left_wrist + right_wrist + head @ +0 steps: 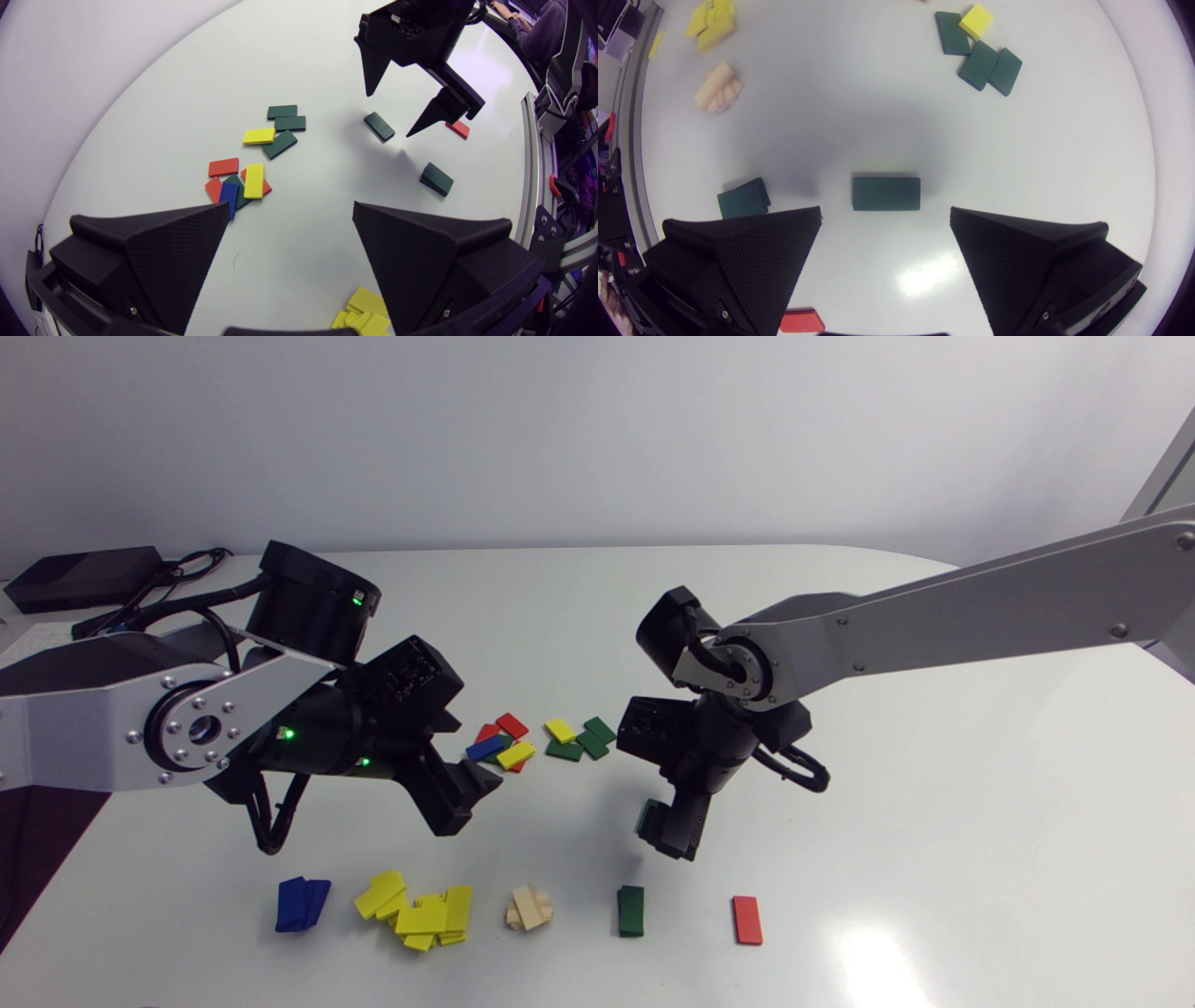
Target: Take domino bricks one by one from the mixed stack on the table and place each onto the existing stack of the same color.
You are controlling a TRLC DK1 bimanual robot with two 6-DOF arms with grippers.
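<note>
A single dark green brick (886, 193) lies flat on the table just ahead of my right gripper (885, 214), whose fingers stand open above it without touching it. In the head view this brick (643, 816) peeks out beside the right gripper (667, 835). The green stack (631, 910) sits nearer the front edge. The mixed pile (504, 745) of red, blue, yellow and green bricks lies mid-table, with a second cluster of green and yellow bricks (579, 737) beside it. My left gripper (467, 800) hovers open and holds nothing, near the pile (238, 182).
Along the front edge stand a blue stack (301, 903), a loose yellow stack (420, 910), a wooden stack (529, 908) and a lone red brick (747, 919). A black box with cables (84, 577) sits at the back left corner.
</note>
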